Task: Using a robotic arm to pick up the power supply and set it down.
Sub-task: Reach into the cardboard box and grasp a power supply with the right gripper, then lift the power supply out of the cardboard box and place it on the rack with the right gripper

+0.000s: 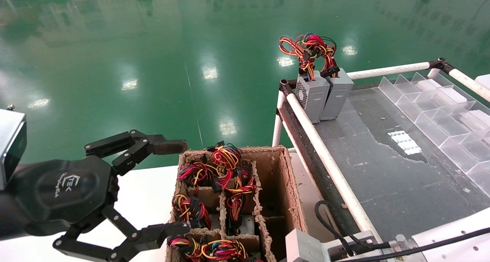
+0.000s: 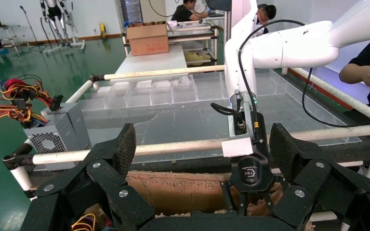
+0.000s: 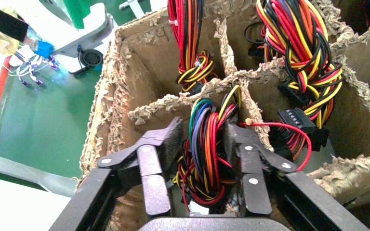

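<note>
Green glossy floor [image 1: 153, 44] behind; white table [image 1: 145, 200] in front carrying a brown cardboard divider box [image 1: 285, 185] with ragged compartment walls.

- Divider box contents: several wire bundles of red, yellow, orange and black, each rising from its own cell; units beneath mostly hidden.
- Right gripper [image 3: 203, 144]: lowered into 1 cell of the box, 2 black fingers [image 3: 156, 166] narrowed on either side of a wire bundle [image 3: 207, 154]; the power supply below it barely shows.
- Left gripper [image 1: 172, 185]: hovering just beside the box's left wall, spread wide, holding nothing.
- Grey bench [image 1: 383, 158] with white tube rails, right of the box: 2 power supplies [image 1: 323, 95] standing upright side by side at its far corner, wires on top.
- Clear plastic tray dividers [image 1: 440, 113] along the bench's right side.
</note>
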Controlling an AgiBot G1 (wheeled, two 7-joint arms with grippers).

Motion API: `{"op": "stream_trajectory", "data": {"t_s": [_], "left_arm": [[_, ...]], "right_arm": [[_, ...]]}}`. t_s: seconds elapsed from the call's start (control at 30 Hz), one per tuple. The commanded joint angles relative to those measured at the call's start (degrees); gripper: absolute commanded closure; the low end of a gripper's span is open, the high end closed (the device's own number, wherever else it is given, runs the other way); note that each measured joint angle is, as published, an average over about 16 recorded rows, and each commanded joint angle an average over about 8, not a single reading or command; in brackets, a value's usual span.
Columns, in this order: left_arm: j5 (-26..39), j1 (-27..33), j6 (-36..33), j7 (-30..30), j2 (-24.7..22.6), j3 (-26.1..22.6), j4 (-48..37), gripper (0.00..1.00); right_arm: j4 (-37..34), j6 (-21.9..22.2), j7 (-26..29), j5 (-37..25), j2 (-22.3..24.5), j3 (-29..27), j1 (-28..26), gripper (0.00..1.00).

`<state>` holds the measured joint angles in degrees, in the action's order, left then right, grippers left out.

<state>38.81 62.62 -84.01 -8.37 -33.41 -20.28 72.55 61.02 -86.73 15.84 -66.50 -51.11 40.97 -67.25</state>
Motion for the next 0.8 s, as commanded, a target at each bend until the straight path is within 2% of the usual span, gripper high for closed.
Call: {"op": "stream_trajectory", "data": {"t_s": [0.03,0.5,0.8], "left_arm": [[0.0,0.0,0.0,0.0,0.0,0.0,0.0,0.0],[-0.01,0.0,0.0,0.01,0.0,-0.01,0.0,0.0],[-0.01,0.0,0.01,0.01,0.01,-0.02,0.0,0.0]], "right_arm": [[0.17,0.15,-0.14,-0.18,0.0,0.06,0.05,1.0],[2.45,2.89,-0.18,-0.61,0.52,-0.41,1.29,1.0],[3.24,3.52,0.05,1.35,1.2,-1.4,2.44,1.0]]}}
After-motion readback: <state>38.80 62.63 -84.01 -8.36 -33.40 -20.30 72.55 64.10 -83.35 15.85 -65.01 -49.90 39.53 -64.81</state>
